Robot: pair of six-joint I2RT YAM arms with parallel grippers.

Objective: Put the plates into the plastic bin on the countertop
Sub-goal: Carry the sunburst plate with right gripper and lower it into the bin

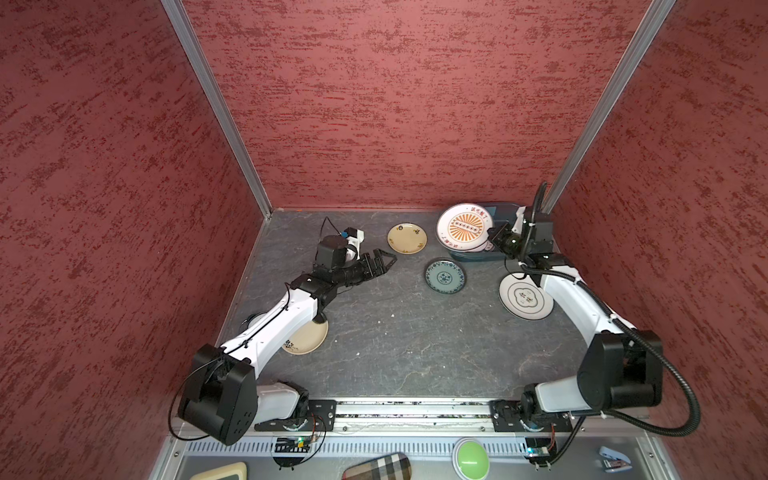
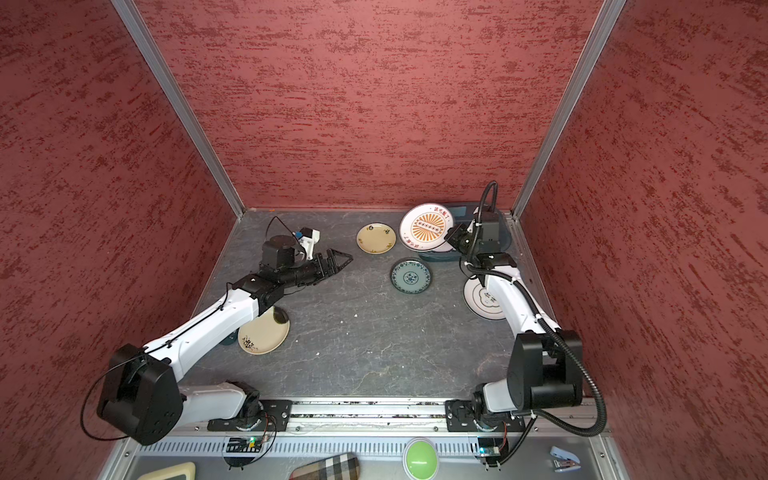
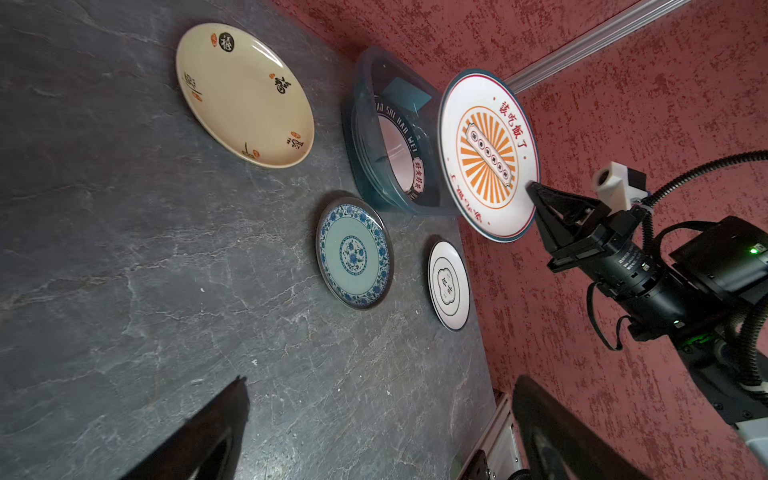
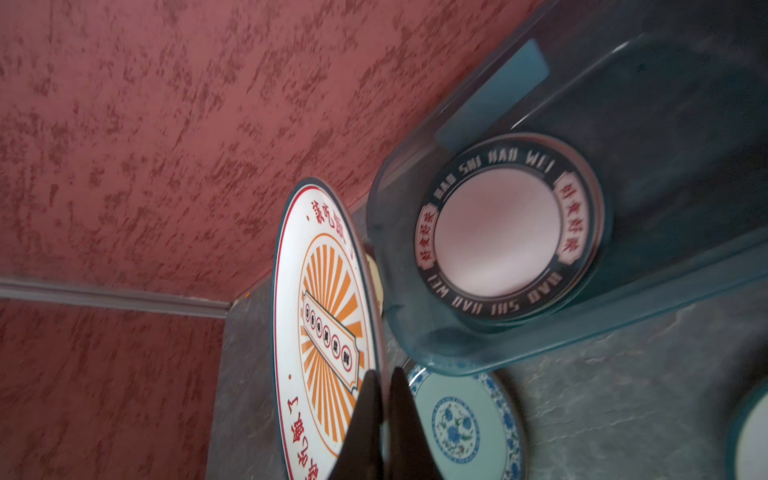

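Note:
My right gripper [image 1: 492, 232] [image 4: 384, 374] is shut on the rim of a white plate with an orange sunburst [image 1: 464, 227] [image 4: 328, 324], held tilted above the near end of the plastic bin [image 1: 473, 255] [image 4: 623, 324]. A dark-rimmed plate [image 4: 496, 232] lies inside the bin. On the countertop [image 1: 395, 332] lie a cream plate [image 1: 407, 238], a teal patterned plate [image 1: 444, 276], a white quatrefoil plate [image 1: 525, 297] and a second cream plate [image 1: 305, 338] partly under my left arm. My left gripper [image 1: 388, 264] [image 3: 382, 382] is open and empty, well above the counter left of the cream plate.
Red textured walls close in the left, back and right sides, and the bin stands in the back right corner against them. A metal rail [image 1: 415, 409] with both arm bases runs along the front edge. The right forearm passes over the quatrefoil plate.

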